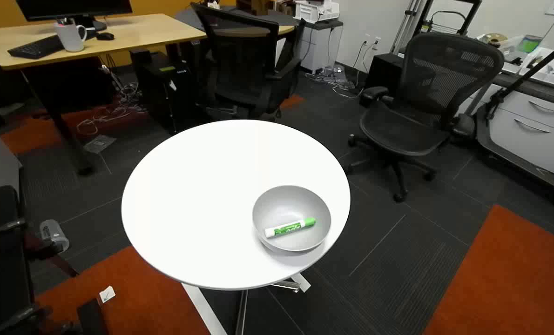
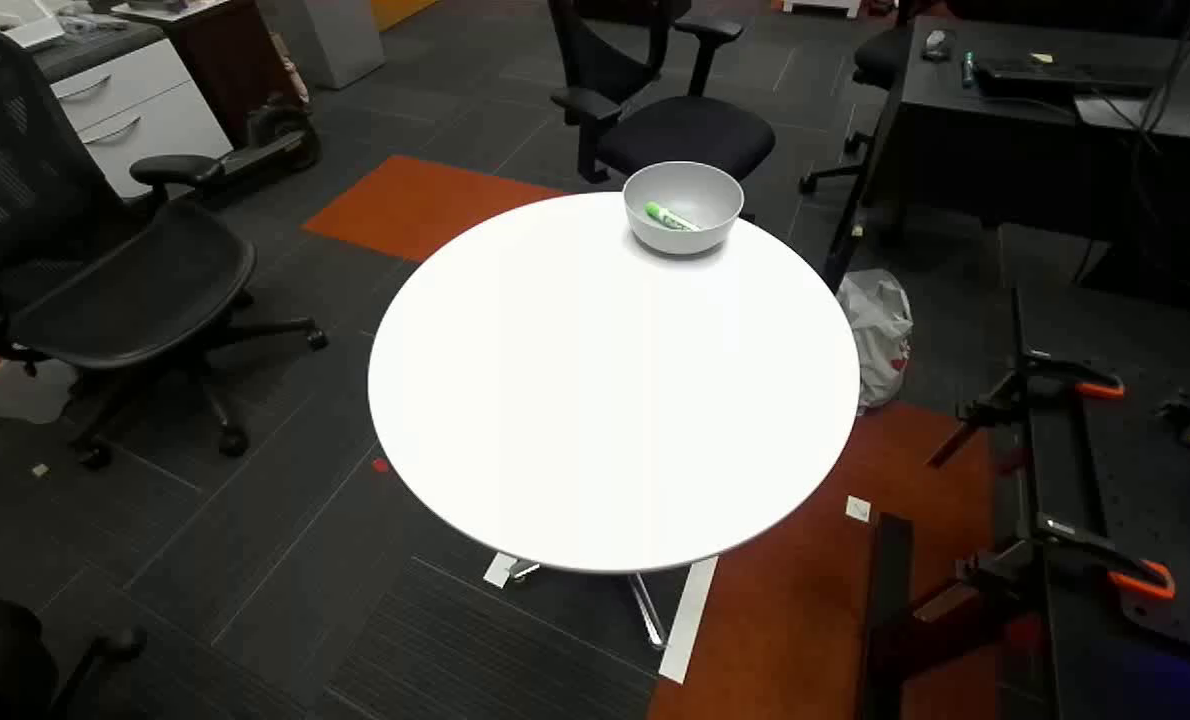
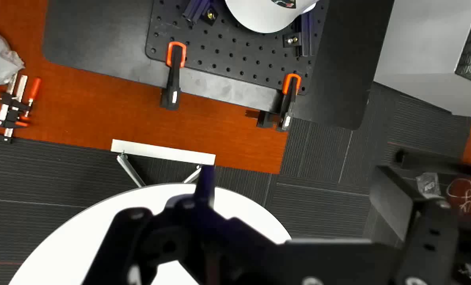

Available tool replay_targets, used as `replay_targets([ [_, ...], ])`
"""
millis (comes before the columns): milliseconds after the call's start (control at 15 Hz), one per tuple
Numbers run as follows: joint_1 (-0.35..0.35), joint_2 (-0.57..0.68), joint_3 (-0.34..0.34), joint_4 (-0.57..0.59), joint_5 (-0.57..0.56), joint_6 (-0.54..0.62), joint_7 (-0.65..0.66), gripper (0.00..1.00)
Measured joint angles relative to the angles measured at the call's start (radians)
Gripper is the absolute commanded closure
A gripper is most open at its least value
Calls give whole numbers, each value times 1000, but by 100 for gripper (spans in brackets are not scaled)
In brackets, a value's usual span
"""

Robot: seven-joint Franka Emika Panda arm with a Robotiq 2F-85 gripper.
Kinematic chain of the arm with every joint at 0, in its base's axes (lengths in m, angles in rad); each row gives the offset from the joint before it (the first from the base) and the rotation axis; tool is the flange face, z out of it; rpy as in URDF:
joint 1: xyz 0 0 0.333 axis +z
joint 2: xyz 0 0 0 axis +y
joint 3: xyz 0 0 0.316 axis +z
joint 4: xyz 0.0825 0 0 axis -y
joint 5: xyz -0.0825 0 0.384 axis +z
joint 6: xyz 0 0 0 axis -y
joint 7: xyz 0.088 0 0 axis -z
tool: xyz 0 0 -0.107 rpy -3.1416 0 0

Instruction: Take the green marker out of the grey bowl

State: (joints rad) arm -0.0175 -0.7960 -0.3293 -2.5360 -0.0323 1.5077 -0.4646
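Observation:
The green marker (image 1: 290, 227) lies inside the grey bowl (image 1: 284, 200), with its green cap against one side and its white end near the opposite side. The marker (image 2: 671, 217) and bowl (image 2: 683, 243) show in both exterior views. The bowl stands upright close to the edge of the round white table (image 1: 188, 200). My gripper (image 3: 297, 178) shows only in the wrist view. Its fingers are wide apart with nothing between them, and it is high above the table's edge and floor. The bowl and marker are out of the wrist view.
In the wrist view, the robot's white base (image 3: 259, 18) stands on a black bench with orange-tipped clamps (image 3: 175, 55) on its edge. Black office chairs (image 1: 407, 125) stand around the table. A black chair (image 2: 690, 130) is behind the bowl. A plastic bag (image 2: 875, 330) is by the table.

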Motion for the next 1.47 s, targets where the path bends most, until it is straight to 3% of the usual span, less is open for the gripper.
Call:
replay_targets([
  [600,-1,6,0,1,4,27,1,0],
  [933,-3,92,-3,2,37,275,49,0],
  [1200,-13,227,2,7,70,506,136,0],
  [1467,-27,376,10,37,102,666,203,0],
])
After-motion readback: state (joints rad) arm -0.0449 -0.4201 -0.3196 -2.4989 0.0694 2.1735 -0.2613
